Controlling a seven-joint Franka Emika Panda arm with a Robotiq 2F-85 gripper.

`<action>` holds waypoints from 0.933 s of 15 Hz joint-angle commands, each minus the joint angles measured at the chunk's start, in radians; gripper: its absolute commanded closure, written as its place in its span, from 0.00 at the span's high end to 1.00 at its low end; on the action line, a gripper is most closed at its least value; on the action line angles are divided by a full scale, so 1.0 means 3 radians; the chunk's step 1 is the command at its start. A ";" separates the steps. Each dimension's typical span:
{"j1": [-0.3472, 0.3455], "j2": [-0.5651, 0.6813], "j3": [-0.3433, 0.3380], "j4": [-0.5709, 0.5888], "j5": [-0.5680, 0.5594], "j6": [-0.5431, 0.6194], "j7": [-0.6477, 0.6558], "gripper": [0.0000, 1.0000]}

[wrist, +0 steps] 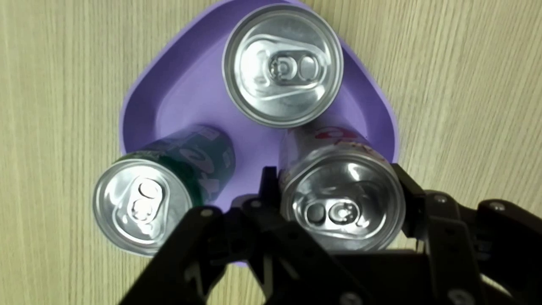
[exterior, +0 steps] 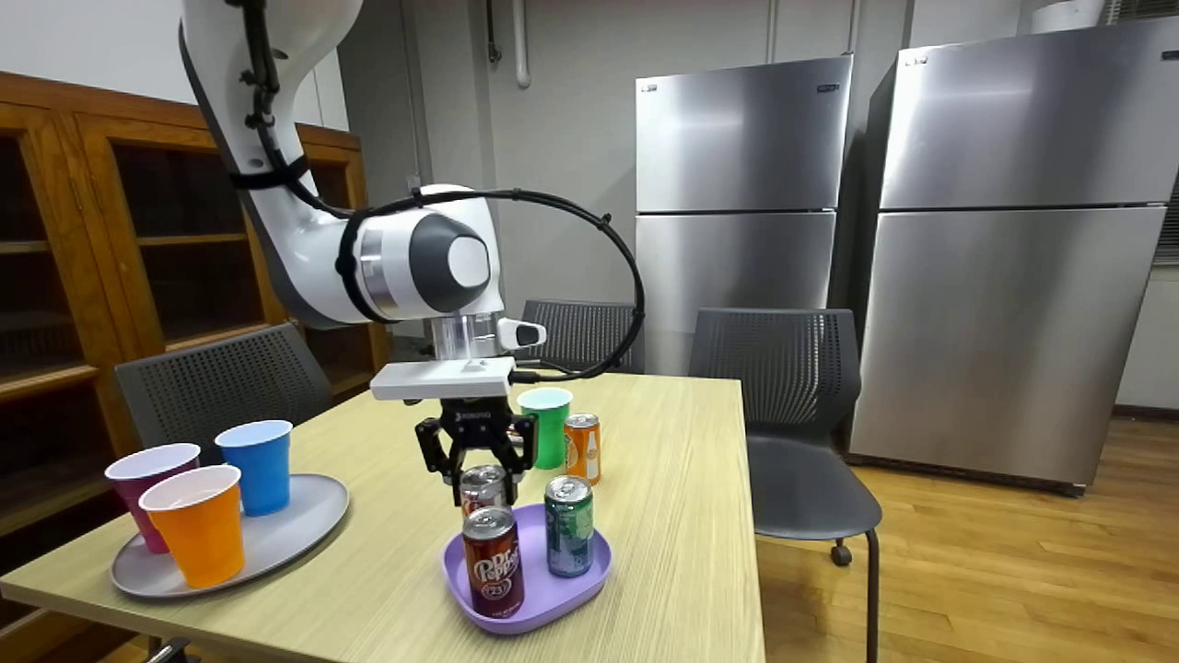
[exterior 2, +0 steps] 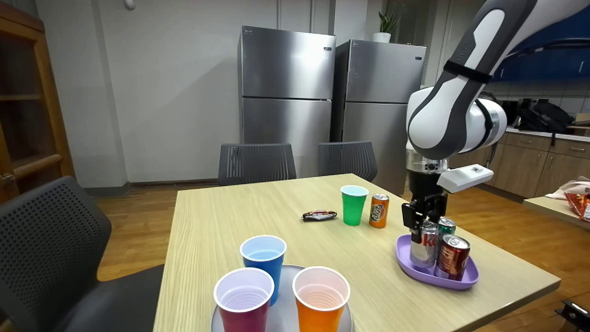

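My gripper (exterior: 484, 488) is shut on a silver can with red lettering (exterior 2: 423, 252), one finger on each side near its top. In the wrist view the gripper (wrist: 335, 176) shows dark fingers against the sides of this can (wrist: 343, 207). The can is at the purple tray (exterior: 534, 552); whether its base touches the tray is hard to tell. A dark red Dr Pepper can (exterior: 495, 566) stands upright in the tray beside it, also in the wrist view (wrist: 283, 65). A green can (exterior: 569, 527) stands in the tray, apart from the fingers; it also shows in the wrist view (wrist: 142, 205).
A green cup (exterior 2: 354, 207) and an orange Fanta can (exterior 2: 379, 212) stand behind the tray, with a dark wrapped snack (exterior 2: 319, 215) near them. A grey plate (exterior: 309, 529) holds orange (exterior: 195, 529), blue (exterior: 258, 470) and purple (exterior: 147, 488) cups. Chairs (exterior: 783, 396) surround the table.
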 commanded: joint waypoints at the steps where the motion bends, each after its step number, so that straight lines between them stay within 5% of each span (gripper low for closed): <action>1: 0.0041 -0.0017 -0.0026 -0.0048 -0.0098 0.0115 0.0132 0.39; 5: 0.0060 0.0029 -0.0030 -0.0047 -0.0099 0.0188 0.0136 0.39; 6: 0.0067 0.0032 -0.0034 -0.0040 -0.0104 0.0185 0.0139 0.83; 8: 0.0066 0.0020 -0.0026 -0.0033 -0.0094 0.0179 0.0120 0.96; 14: 0.0066 0.0009 -0.0064 0.0154 -0.0068 0.0011 0.0197 1.00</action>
